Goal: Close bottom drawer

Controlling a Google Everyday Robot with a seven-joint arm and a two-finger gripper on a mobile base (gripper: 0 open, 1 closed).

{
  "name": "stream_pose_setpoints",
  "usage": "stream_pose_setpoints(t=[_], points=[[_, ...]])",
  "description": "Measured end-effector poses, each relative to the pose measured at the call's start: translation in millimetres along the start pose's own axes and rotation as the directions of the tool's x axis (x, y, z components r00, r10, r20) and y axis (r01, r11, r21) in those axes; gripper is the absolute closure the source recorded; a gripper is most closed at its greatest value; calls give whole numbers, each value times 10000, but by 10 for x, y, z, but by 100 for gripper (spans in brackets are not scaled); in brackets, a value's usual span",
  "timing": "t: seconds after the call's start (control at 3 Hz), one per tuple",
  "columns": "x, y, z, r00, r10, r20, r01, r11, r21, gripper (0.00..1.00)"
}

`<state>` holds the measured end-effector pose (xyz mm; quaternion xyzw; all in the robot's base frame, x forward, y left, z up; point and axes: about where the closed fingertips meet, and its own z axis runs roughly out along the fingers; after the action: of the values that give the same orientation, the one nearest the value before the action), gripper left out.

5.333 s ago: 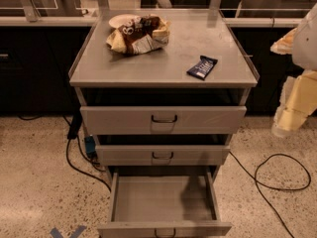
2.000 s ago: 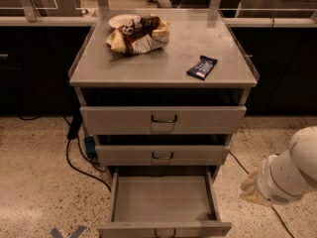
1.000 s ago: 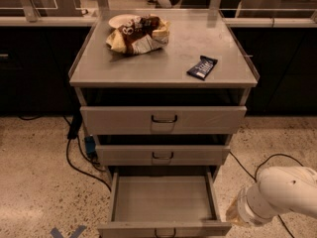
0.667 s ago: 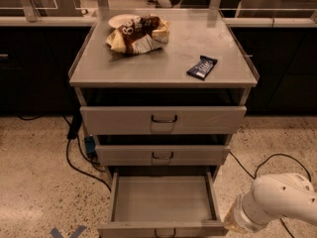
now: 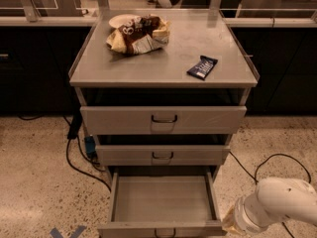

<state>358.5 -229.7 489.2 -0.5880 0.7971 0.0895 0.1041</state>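
The bottom drawer [image 5: 163, 200] of the grey metal cart is pulled far out, its plain grey tray empty. Its front edge lies at the bottom of the view with a small dark handle [image 5: 165, 232] at centre. Above it are the middle drawer [image 5: 162, 155] and the taller top drawer [image 5: 163, 119], both shut or nearly so. My white arm [image 5: 275, 207] reaches in from the lower right, and its wrist end [image 5: 237, 222] is beside the drawer's front right corner. The gripper itself is visible just right of that corner.
On the cart top [image 5: 163, 53] lie a snack bag by a plate [image 5: 138, 33] and a dark snack bar [image 5: 202, 67]. Black cables [image 5: 86, 170] run over the speckled floor on the left and on the right [image 5: 270, 165]. Dark counters stand behind.
My arm has moved down and left from the right side of the cart to the front right corner of the open bottom drawer. The drawer has not moved.
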Motion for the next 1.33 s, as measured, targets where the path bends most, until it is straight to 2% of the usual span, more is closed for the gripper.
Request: stream_pose_setpoints(t=[0.33, 0.67, 1.0, 1.33], points=[[-25, 53, 380, 9906, -4, 1371, 94, 9978, -653, 100], [-46, 179, 853, 9784, -585, 1983, 845, 9885, -1252, 100], [-72, 299, 1302, 9773, -1354, 1628, 1604, 9753, -1519, 100], [-55, 446, 1641, 9772, -1799, 1128, 1979, 9642, -1764, 100]])
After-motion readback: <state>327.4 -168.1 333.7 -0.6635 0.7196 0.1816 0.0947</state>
